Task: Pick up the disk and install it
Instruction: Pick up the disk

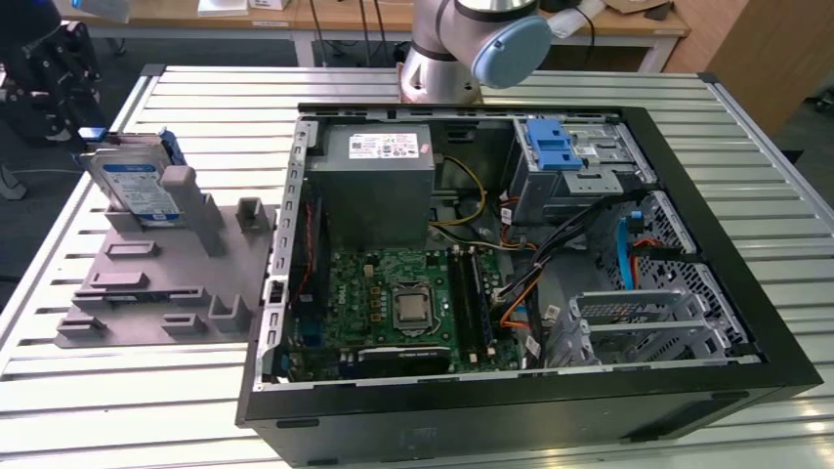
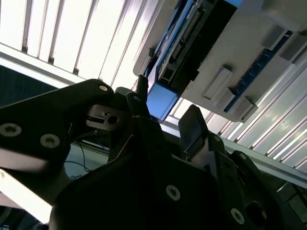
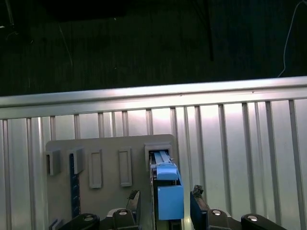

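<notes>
At the upper left of the exterior view, the disk stands on edge in a slot of a grey holder, its white-and-blue label facing the camera and its blue frame showing along the top edge. The holder lies flat on the slatted metal table, just beside the open black case, which takes up the middle and right of the frame. Inside the case, from left to right, are the grey power supply with the green board below it, then the silver cage with a blue latch at the upper right. The arm rises at the top centre.

In both wrist views the gripper sits at the blue end of the disk. Its jaws are apart, one black finger on each side of the frame. In the first wrist view a gap shows between each finger and the frame.
</notes>
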Robot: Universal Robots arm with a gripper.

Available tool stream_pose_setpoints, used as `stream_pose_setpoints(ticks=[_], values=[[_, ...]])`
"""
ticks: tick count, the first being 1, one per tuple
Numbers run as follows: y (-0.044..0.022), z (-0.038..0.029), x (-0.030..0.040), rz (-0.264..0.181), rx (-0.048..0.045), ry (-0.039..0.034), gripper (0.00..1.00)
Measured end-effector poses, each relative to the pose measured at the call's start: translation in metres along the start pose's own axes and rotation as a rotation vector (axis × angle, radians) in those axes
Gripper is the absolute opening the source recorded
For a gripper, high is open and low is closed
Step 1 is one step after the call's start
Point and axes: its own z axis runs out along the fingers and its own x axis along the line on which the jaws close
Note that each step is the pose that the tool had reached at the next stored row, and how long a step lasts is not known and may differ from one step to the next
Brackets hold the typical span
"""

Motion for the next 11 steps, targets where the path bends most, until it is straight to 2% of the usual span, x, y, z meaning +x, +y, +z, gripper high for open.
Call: stream_pose_setpoints(ticks=[5, 9, 11], values=[[0.0, 0.0045, 0.0001, -0.005, 0.0, 0.0001, 0.53], [0.0003, 0.0068, 0.0001, -0.046, -0.0004, 0.0012, 0.53], [0.0006, 0.0083, 0.0002, -0.053, -0.0004, 0.0013, 0.53]])
